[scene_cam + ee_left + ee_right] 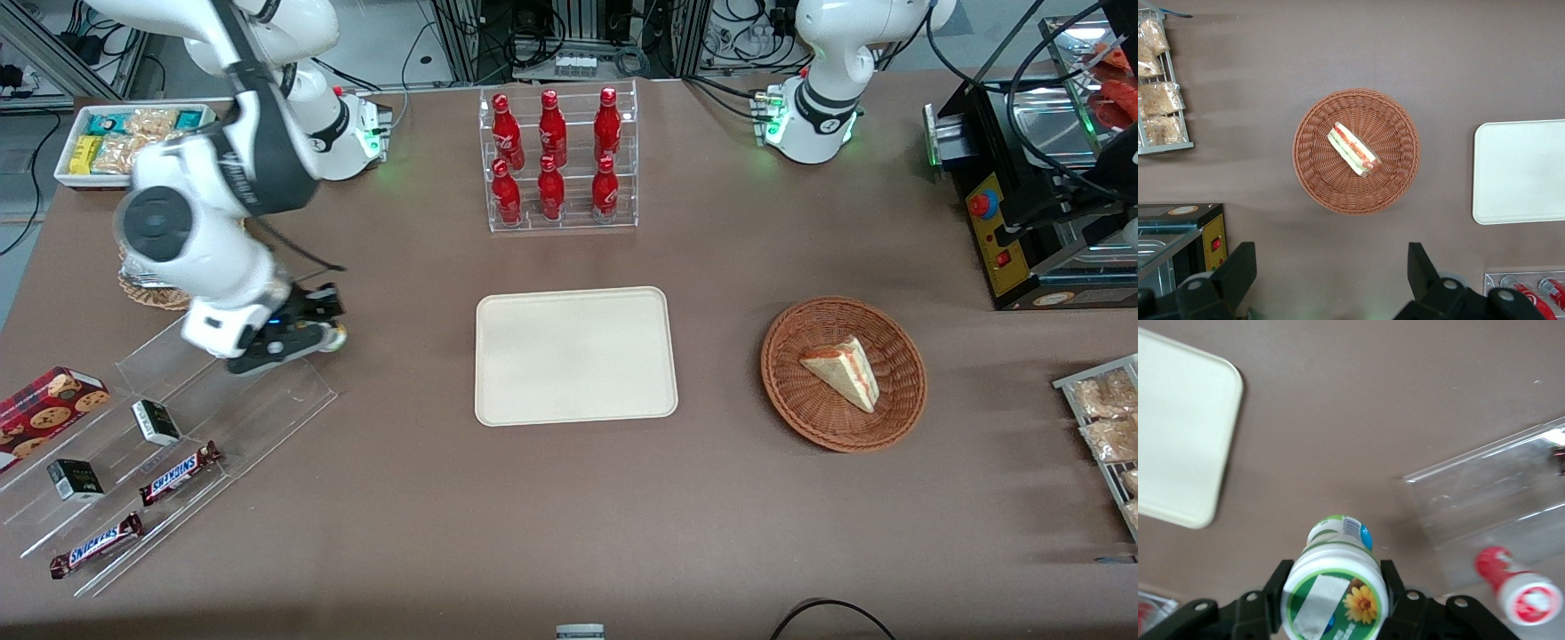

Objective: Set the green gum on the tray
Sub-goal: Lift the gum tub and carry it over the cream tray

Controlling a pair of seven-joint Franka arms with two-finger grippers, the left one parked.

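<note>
Brown tabletop (pixel 569 498) lay bare on every side of the cream tray (pixel 575 356), whose low raised rim and rounded corners were fully exposed. Front view: the gripper (pixel 322 331) hung above the upper end of a clear acrylic stepped stand (pixel 169 427), toward the working arm's end of the table, well apart from the tray, with open table between them. A glimpse of the green gum (pixel 335 338) showed at the fingertips. Two Snickers bars (pixel 178 473) and small dark boxes (pixel 156 421) lay on the stand's steps, nearer the camera than the gripper. A rack of red bottles (pixel 556 160) stood farther from the camera than the tray. A round wicker basket (pixel 843 373) with a sandwich wedge (pixel 843 372) sat toward the parked arm's end.

Left wrist view: basket (pixel 1357 151) centred on bare table, tray edge (pixel 1519 172) beside it, the two apart.

Right wrist view: the gripper (pixel 1333 597) was closed onto the green gum (pixel 1335 587), a black finger (pixel 1277 590) pressing each side of the bottle, which was held clear of the table. The bottle was white, lying end-on to the camera; its round green-rimmed lid carried a white patch and an orange flower. The tray corner (pixel 1185 440) showed rounded, nothing lying on the part in view. A red bottle (pixel 1515 587) with a red-and-white lid stood upright by the edge of the acrylic stand (pixel 1498 493).
</note>
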